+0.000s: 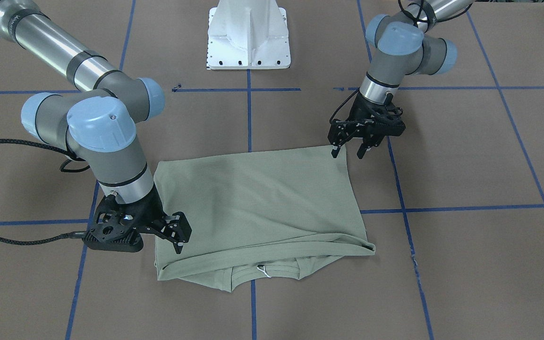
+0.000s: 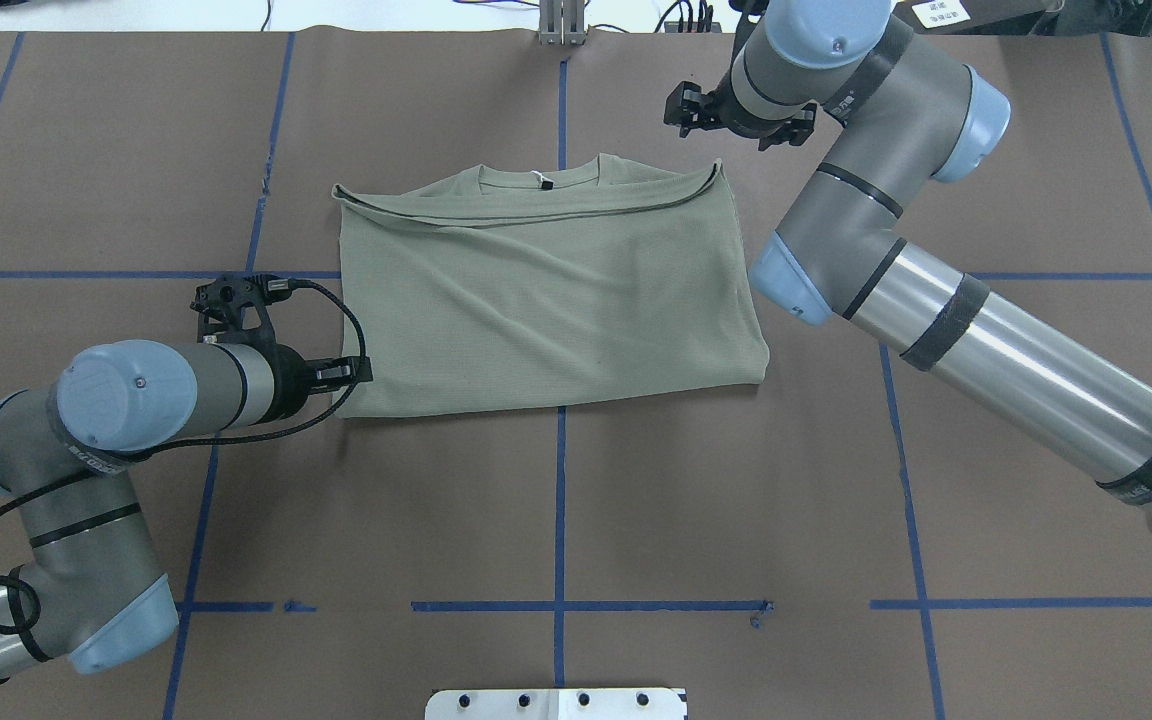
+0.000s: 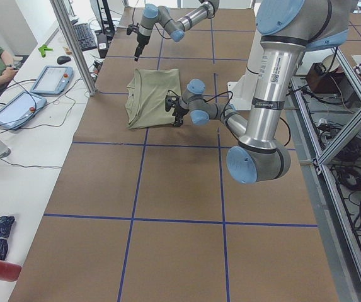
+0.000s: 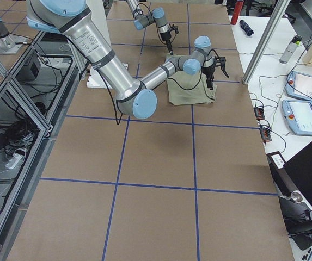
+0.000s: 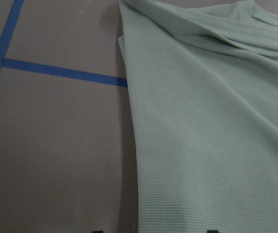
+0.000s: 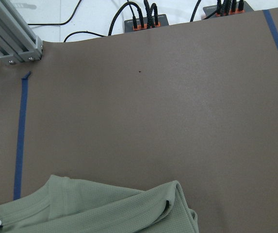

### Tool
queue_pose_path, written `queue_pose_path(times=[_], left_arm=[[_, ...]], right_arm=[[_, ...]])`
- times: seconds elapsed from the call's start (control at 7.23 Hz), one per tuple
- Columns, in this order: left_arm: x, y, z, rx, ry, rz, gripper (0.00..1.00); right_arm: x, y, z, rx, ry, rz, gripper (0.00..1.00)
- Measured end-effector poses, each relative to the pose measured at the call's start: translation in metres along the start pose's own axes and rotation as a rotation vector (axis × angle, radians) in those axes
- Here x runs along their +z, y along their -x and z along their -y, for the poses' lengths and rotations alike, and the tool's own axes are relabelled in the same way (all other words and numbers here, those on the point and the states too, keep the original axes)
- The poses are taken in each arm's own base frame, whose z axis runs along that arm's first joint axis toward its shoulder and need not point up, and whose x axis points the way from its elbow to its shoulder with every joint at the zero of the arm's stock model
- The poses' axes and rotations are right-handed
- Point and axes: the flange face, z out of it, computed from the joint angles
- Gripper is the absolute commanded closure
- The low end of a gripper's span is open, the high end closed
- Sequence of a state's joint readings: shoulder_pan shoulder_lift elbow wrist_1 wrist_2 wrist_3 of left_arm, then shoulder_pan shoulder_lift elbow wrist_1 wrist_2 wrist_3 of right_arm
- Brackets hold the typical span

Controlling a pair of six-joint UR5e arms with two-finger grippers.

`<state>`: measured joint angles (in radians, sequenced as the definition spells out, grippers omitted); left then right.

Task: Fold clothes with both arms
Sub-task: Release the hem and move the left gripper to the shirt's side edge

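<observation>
Exterior front-facing — shirt [image 1: 258, 198] between left gripper [image 1: 348, 152], right gripper [image 1: 177, 236].

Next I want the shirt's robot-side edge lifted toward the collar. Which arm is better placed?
Probably left. The left gripper is open at the shirt's robot-side corner; the right gripper sits at the far collar end.

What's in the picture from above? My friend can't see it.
A sage-green shirt, folded into a rectangle with its neck at the far edge, lies on a brown table marked with blue tape lines. The left gripper is at its near left corner, the right gripper at its far right corner, both open.
</observation>
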<state>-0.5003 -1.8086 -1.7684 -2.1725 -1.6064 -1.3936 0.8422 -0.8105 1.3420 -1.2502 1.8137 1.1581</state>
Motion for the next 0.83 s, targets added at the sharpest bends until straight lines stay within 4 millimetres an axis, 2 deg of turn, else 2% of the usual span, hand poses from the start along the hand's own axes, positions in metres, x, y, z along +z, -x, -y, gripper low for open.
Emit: queue_pose_path(times=[0.28,0.42,0.83], left_arm=[[0.003,-0.004,-0.011,-0.007,0.016,-0.003,0.96],[0.004,-0.006,-0.016,-0.004,0.022,-0.004,1.0],[0.003,-0.008,-0.021,0.012,0.031,-0.008,1.0]], right_arm=[[0.001,-0.001,0.0,-0.001,0.001,-0.002,0.0],[0.002,-0.002,-0.001,-0.001,0.002,-0.003,0.0],[0.003,-0.001,-0.003,-0.003,0.005,-0.003,0.0]])
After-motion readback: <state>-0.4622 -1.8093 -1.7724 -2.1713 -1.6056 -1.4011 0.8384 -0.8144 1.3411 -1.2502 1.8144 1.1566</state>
